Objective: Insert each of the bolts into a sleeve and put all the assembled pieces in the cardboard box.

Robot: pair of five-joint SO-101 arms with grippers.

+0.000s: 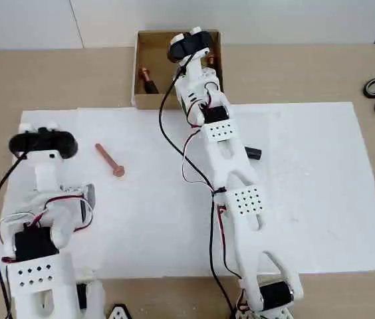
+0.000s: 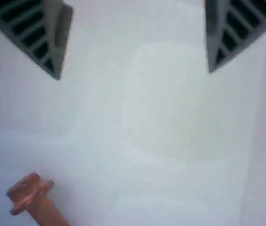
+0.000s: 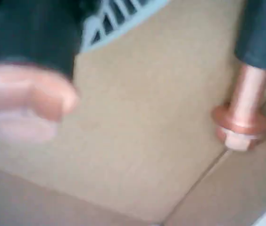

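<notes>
The left gripper [image 2: 134, 73] hovered over the white sheet [image 1: 307, 199] with its fingers spread wide. The loose bolt [image 2: 31, 197] lay outside them, short of one tip. Farther off, the right gripper [image 1: 201, 65] clasped a sleeved bolt [image 3: 29, 56] inside the cardboard box [image 1: 136, 73]. A second sleeved bolt [image 3: 246, 108] lay nearby on the box floor.

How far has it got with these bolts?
Done: one sleeved bolt lies in the cardboard box. In hand: a second sleeved bolt is at the right pincer, inside the box. Left: one bare bolt lies on the white sheet near the open left pincer, and a black sleeve beside the right arm.
</notes>
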